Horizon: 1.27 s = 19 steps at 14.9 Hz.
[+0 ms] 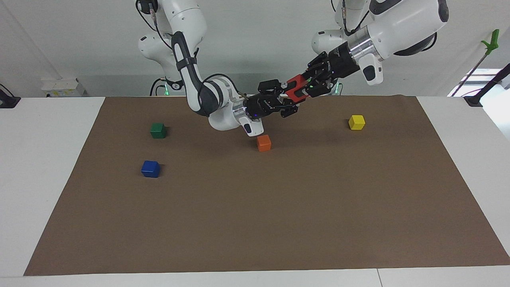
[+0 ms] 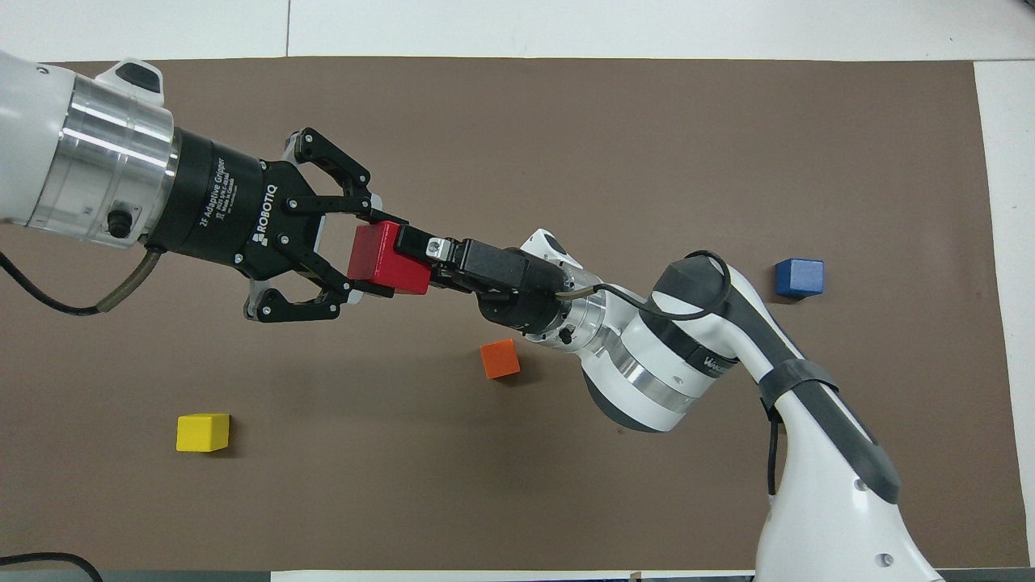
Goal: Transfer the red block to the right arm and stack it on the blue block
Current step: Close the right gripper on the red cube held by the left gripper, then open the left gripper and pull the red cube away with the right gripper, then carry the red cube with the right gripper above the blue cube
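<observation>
Left tool [image 2: 356, 259] and right tool [image 2: 420, 257] both clamped on red block [image 2: 386, 260] (midair), blue block [image 1: 150, 168] on mat.

White table [image 1: 44, 167] with a big brown mat [image 1: 259, 223] over most of it. Reading the mat as a clock with 12 toward the robots: orange block [image 1: 263, 142] at 12, yellow block [image 1: 356, 122] out at 2, green block [image 1: 158, 130] at 10, blue block [image 1: 150, 169] around 9.
</observation>
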{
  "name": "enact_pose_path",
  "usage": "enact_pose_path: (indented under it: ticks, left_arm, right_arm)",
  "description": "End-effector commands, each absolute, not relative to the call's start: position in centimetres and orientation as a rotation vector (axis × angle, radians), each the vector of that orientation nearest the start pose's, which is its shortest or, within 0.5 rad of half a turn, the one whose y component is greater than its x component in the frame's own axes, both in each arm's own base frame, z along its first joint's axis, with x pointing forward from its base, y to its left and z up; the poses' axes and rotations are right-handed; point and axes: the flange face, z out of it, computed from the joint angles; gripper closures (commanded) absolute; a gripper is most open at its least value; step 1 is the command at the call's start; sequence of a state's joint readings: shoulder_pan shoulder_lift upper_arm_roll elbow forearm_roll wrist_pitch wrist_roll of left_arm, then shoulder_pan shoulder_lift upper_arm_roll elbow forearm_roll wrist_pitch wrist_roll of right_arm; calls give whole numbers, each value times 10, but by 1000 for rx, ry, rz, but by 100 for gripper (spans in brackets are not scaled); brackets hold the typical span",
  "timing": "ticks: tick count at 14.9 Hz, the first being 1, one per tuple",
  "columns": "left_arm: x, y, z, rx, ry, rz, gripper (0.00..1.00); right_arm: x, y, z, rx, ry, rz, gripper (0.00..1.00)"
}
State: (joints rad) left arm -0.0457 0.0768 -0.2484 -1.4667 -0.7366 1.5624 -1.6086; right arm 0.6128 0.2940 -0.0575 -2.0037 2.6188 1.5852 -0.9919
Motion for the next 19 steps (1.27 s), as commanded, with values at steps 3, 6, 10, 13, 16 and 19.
enact_pose_path:
  ticks: [3, 6, 10, 13, 16, 19]
  left_arm:
    - [532, -234, 665, -2720, -2092, 1072, 0]
    - [530, -235, 669, -2726, -2092, 1066, 0]
    - [530, -236, 669, -2730, -2098, 1059, 0]
    - [528, -235, 671, -2735, -2097, 1042, 0]
    - [529, -234, 671, -2735, -2098, 1036, 0]
    - [528, -233, 671, -2748, -2084, 1021, 0]
  right_arm:
    - [515, 384, 435, -822, 266, -240, 100]
    - [517, 381, 435, -824, 266, -243, 100]
    - [525, 367, 434, -834, 272, -242, 100]
    - [531, 338, 459, -899, 277, -218, 100]
    - [532, 304, 492, -983, 302, -181, 100]
    - [532, 281, 513, -1033, 307, -162, 100]
